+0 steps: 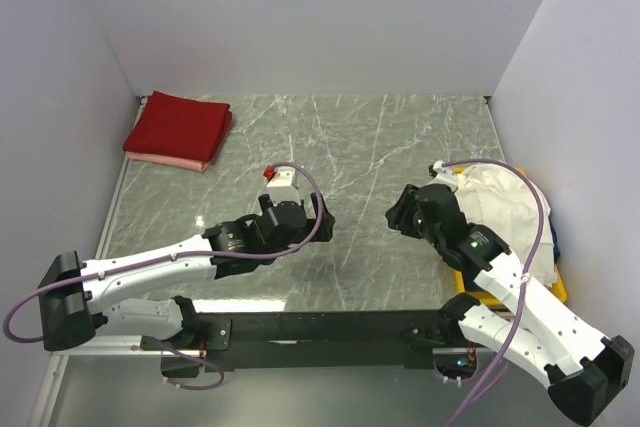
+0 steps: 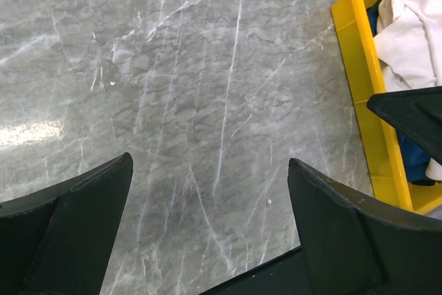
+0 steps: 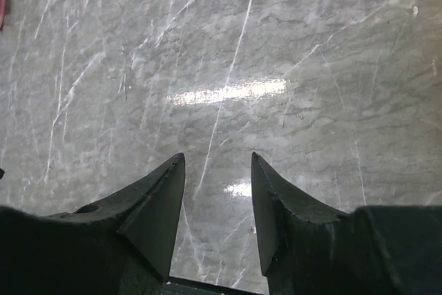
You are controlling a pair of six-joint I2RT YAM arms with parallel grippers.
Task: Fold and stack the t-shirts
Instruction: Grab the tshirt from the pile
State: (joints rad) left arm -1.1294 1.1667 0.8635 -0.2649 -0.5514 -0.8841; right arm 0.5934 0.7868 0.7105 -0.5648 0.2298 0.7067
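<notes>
Left pincer (image 2: 209, 162) and right pincer (image 3: 217, 158) are hovering released, the right one near the yellow bin; tugging the cream t-shirt (image 2: 414, 25) could tip it.

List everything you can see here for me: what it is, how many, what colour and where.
dark red t-shirt: one, folded, far left corner, lying on the pink one
pink t-shirt: one, folded, under the dark red one
cream t-shirt: one, crumpled, heaped in the bin
navy blue t-shirt: one seen, mostly hidden under the cream one
yellow bin: one, right side of the table
table: one, grey marble pattern
left arm, right arm: white and black, near edge
left hand: black, open, empty, over bare table
right hand: black, open, empty, over bare table
</notes>
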